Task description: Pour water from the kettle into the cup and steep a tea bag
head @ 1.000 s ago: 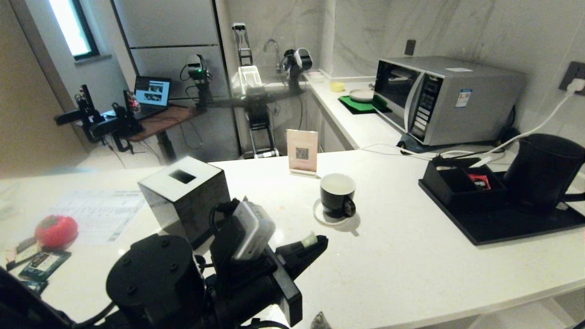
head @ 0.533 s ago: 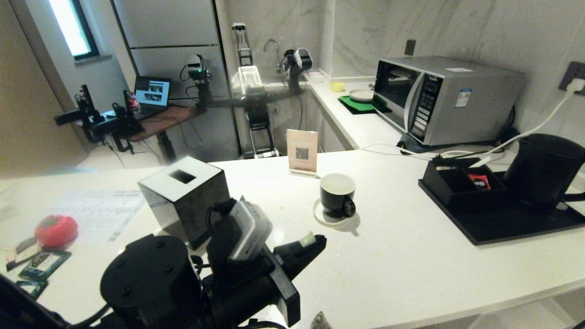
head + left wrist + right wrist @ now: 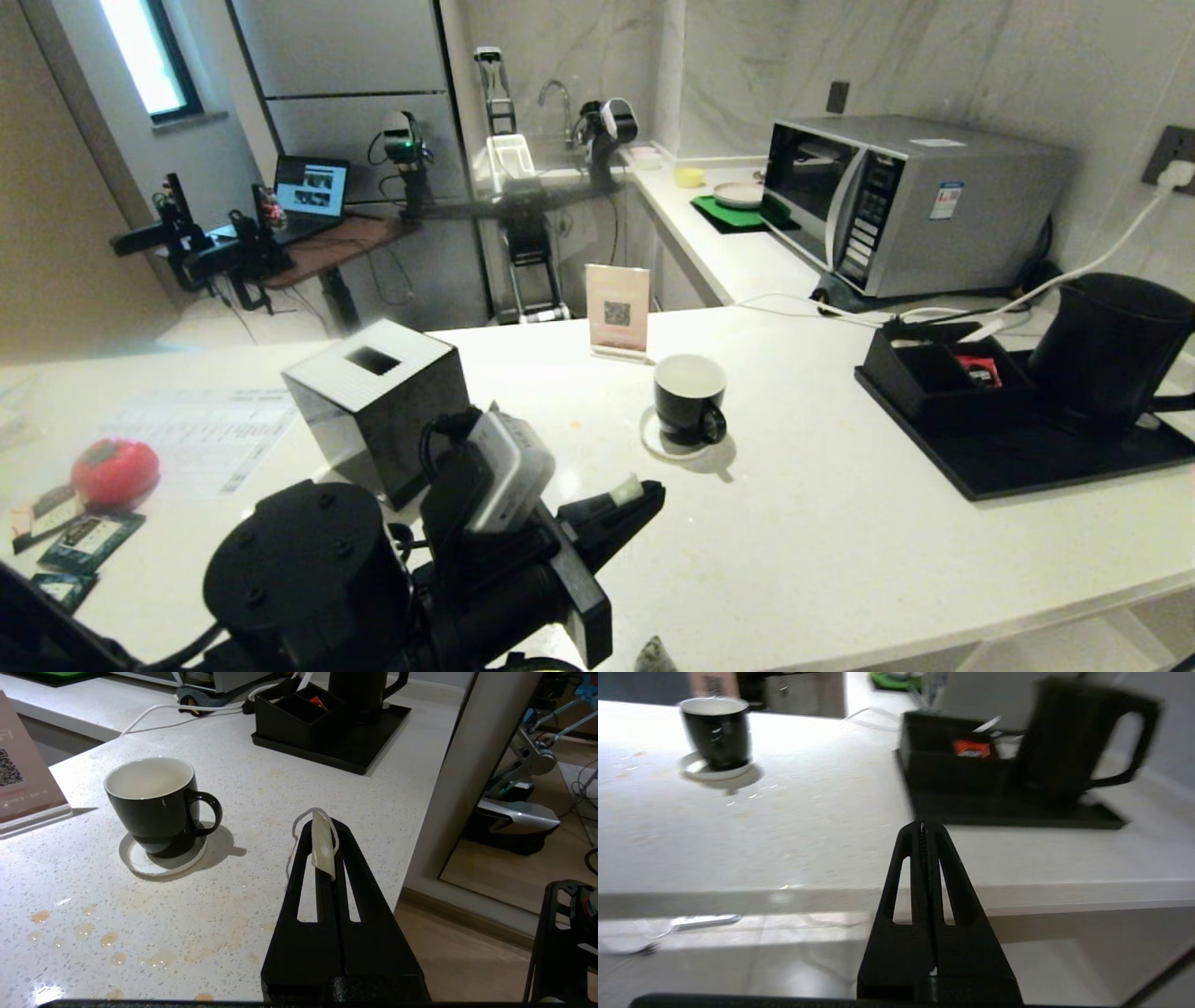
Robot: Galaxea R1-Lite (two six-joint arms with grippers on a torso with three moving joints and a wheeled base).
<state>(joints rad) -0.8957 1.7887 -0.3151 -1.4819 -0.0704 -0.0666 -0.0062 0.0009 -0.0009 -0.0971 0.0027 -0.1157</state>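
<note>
A: Nearest — left gripper (image 3: 322, 826), fingers pinched on the tea bag (image 3: 323, 844), short of the cup (image 3: 152, 800).
B: Right gripper (image 3: 924, 828)?
A: Fingers shut, empty, above the surface (image 3: 822, 551) edge — only its wrist view shows it. Likely putting the tea bag in the cup comes next; the kettle (image 3: 1111, 350) waits farthest
</note>
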